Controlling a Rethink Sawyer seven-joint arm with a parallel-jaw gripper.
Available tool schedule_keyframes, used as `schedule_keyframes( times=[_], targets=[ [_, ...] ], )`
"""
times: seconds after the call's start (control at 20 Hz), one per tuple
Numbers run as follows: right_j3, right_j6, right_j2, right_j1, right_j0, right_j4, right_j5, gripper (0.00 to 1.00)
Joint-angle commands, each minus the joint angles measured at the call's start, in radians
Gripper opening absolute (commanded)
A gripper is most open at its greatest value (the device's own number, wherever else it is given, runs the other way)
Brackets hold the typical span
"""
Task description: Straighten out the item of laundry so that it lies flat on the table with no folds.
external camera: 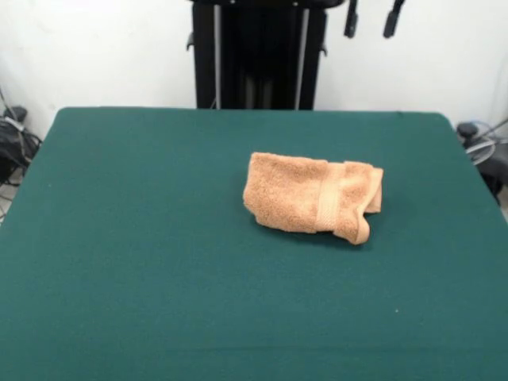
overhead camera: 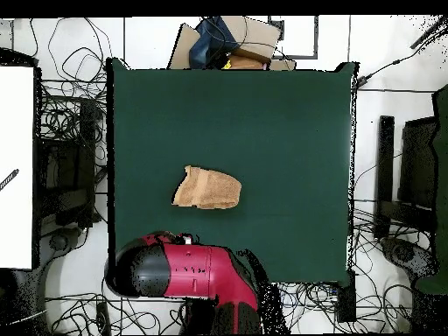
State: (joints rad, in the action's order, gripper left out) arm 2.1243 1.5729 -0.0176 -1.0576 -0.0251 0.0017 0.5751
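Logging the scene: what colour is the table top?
Dark green table, clearest in the front view.

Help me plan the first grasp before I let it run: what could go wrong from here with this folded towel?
1. The towel lies doubled, its layers stacked; a pinch may catch several at once and drag the bundle instead of opening it.
2. The end effector hangs open, drawn back well above the table, so it has a long descent and could miss the folded edge or press into the green cloth.
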Motion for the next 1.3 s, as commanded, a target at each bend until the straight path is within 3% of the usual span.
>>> schedule_keyframes(
  times=[0.05,0.7,0.9,1.3],
  targets=[
    [-0.033,0.22,-0.021,0.112,0.006,-0.029,-0.118,1.0],
    [-0.082,0.173,-0.004,0.167,-0.031,-0.006,-0.123,1.0],
    [-0.072,0.17,-0.015,0.148,-0.036,-0.009,-0.113,1.0],
    [-0.08,0.126,-0.002,0.173,-0.112,-0.029,-0.133,1.0]
  ],
)
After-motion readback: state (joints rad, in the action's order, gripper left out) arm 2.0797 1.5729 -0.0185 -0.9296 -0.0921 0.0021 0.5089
